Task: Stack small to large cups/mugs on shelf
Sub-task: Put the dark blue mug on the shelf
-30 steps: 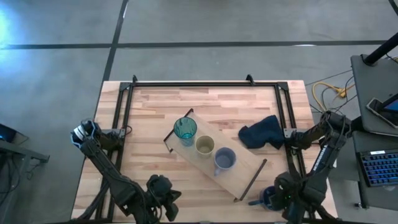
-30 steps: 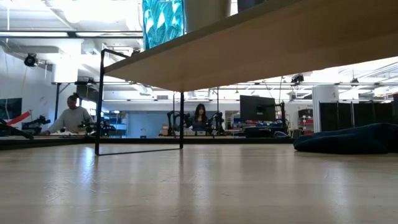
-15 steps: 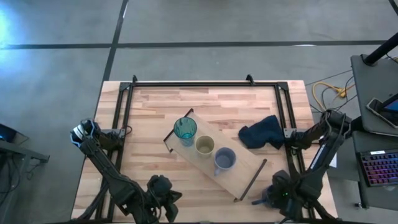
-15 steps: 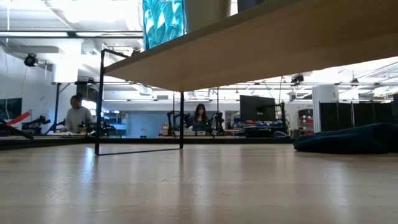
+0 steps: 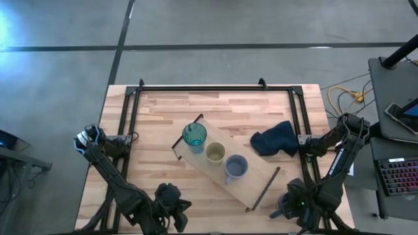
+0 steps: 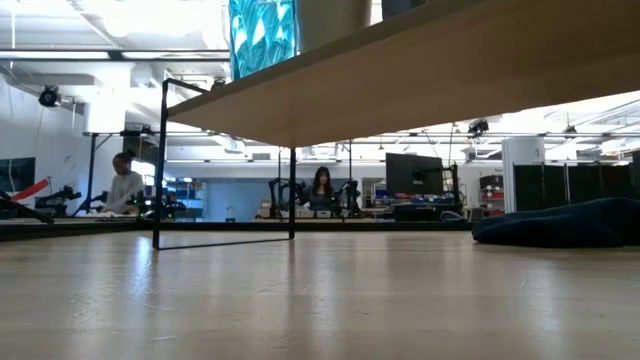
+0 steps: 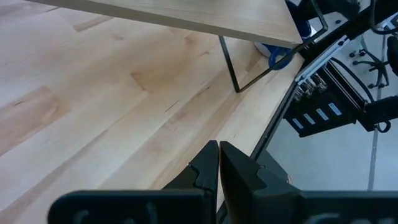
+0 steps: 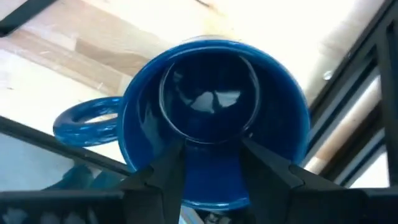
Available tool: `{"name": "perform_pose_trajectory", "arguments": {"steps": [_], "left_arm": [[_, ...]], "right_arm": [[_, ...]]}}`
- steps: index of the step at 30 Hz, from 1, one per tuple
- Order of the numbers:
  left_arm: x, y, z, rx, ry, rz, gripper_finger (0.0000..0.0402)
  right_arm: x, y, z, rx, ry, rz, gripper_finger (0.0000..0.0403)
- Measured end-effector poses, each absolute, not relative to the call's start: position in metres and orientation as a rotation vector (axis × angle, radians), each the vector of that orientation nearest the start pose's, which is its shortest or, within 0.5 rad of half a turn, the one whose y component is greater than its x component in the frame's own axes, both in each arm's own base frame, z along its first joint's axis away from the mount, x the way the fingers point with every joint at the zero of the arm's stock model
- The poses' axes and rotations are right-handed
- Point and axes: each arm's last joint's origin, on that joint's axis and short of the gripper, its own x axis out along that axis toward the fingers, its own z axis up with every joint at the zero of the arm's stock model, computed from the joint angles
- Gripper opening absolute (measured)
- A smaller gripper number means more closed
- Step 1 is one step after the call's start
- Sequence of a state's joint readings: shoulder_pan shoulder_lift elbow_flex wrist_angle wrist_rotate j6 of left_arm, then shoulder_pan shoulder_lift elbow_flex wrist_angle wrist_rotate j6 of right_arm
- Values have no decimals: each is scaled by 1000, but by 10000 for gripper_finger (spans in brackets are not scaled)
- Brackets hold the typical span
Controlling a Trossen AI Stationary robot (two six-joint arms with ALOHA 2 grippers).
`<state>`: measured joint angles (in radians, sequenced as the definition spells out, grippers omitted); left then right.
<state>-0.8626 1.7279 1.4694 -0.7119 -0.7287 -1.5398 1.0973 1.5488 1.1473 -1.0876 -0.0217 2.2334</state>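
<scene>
Three cups stand in a row on the shelf: teal tumbler, yellow cup, pale blue cup. I've got the navy mug left; my right claw grips its rim at the table's near right corner. It has crept toward the shelf end since earlier. My left claw, pinched shut, waits near-left.

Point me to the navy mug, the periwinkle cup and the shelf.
navy mug (image 8: 208, 106): right wrist view, inside bottom.
periwinkle cup (image 5: 236, 167): high view, its opening.
shelf (image 5: 258, 176): high view, bare board beyond the cup.
</scene>
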Motion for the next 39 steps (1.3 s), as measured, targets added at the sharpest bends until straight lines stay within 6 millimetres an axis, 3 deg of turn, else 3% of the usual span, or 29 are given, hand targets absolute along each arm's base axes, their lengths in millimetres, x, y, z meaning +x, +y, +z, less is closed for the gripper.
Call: {"name": "perform_pose_trajectory", "arguments": {"steps": [8,12,22,39], "left_arm": [[253,-262,285,-782,579,394,0],[253,-262,285,-784,578,394,0],[253,-262,285,-783,577,395,0],[254,-261,285,-791,594,391,0]], "right_arm": [[115,226,251,764,1420,-945,141],[112,223,252,748,1470,-902,141],[108,217,222,711,1510,-872,139],[101,205,198,761,1547,-716,88]]}}
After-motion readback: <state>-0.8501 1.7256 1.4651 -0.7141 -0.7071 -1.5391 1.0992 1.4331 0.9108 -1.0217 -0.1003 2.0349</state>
